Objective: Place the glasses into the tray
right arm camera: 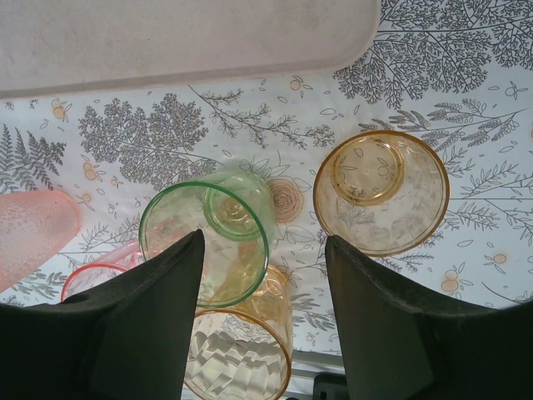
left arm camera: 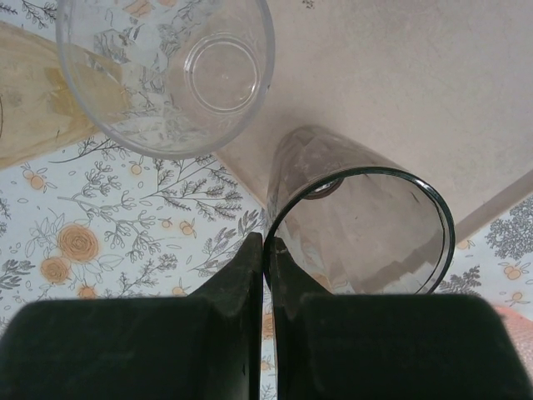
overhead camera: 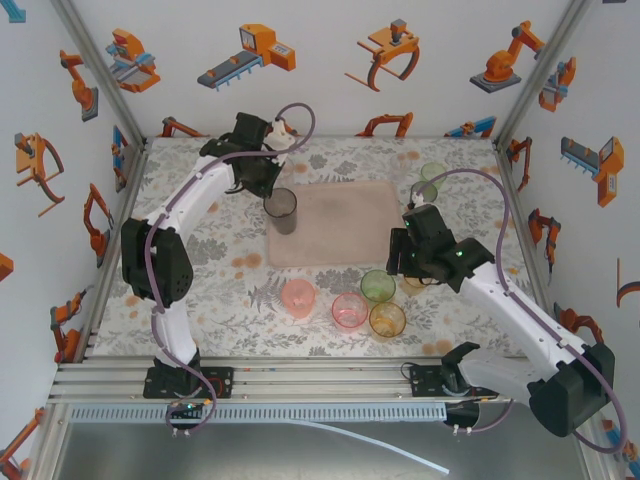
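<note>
The left gripper (left arm camera: 267,247) was pinched shut on the wall of the smoky grey tumbler (left arm camera: 358,221), with 1 finger inside the mouth and 1 outside. In the top view that tumbler (overhead camera: 281,208) stood upright at the 9 o'clock edge of the tray (overhead camera: 340,225). Whether its base rested on the tray floor or hung just above it could not be told. A clear tumbler (left arm camera: 166,71) sat near it, at 11 o'clock from the grey one in the left wrist view.

The step in hand looked like the set-down. To do it well, the tumbler probably needed carrying a little toward 3 o'clock, so the whole base cleared the low rim and landed flat. It should have been kept vertical and lowered until the base bore weight, and the fingers parted only then. A straight upward lift seemed wise, since the inner finger could drag the thin rim and tip the tumbler toward the clear one.

The right gripper (right arm camera: 265,242) stood about half open with nothing in its grasp. It hovered over the green tumbler (right arm camera: 208,237) at 6 o'clock of the tray, with an orange tumbler (right arm camera: 381,192) just beside it at 3 o'clock.
</note>
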Robot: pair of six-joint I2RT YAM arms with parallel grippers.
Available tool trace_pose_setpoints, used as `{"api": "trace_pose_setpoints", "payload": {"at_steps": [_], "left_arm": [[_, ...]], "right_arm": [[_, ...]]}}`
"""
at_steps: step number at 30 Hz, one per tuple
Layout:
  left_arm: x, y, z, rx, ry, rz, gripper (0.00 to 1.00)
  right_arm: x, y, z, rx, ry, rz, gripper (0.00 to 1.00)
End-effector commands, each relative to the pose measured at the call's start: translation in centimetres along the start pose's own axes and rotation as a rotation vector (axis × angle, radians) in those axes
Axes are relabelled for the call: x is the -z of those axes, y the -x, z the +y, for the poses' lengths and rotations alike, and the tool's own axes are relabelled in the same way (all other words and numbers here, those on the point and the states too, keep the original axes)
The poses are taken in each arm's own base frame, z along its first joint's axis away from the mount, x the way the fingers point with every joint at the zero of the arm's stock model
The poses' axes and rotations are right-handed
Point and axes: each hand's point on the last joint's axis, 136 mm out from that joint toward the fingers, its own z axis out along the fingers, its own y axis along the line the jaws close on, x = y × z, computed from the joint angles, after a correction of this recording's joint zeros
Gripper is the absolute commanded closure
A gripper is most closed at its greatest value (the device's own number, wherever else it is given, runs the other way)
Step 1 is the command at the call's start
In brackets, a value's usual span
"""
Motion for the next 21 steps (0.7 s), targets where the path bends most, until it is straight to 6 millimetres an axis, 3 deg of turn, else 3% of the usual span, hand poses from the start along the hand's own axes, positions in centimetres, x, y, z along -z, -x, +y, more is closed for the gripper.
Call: {"api": "trace_pose_setpoints", "payload": {"at_steps": [1, 21], "left_arm": [[0.44, 0.69, 0.15, 0.022, -0.015, -0.013, 0.95], [-0.02, 0.19, 0.6, 0.035, -0.02, 0.022, 0.81]], "right_arm": [[0.99, 0.85, 0.08, -0.009, -0.004, -0.032, 0.43], [0.75, 1.04, 0.28, -0.003, -0.001, -0.031, 0.43]]}}
